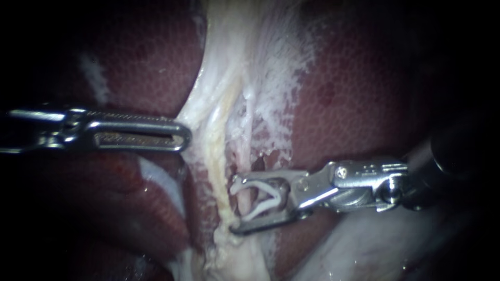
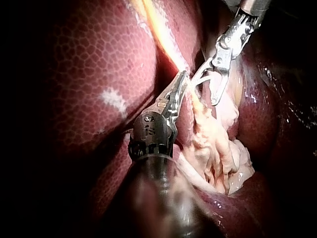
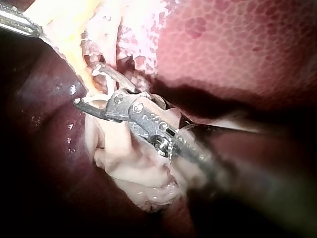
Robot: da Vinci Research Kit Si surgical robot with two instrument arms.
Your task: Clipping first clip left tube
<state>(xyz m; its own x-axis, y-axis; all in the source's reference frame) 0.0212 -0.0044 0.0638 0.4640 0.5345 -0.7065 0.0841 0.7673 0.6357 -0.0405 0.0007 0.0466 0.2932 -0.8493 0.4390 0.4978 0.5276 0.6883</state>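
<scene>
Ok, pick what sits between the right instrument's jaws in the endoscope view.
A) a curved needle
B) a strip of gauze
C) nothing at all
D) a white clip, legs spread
D: the right instrument carries a white clip between its two jaws, the clip's legs spread in a V and each jaw touching one leg.
</scene>
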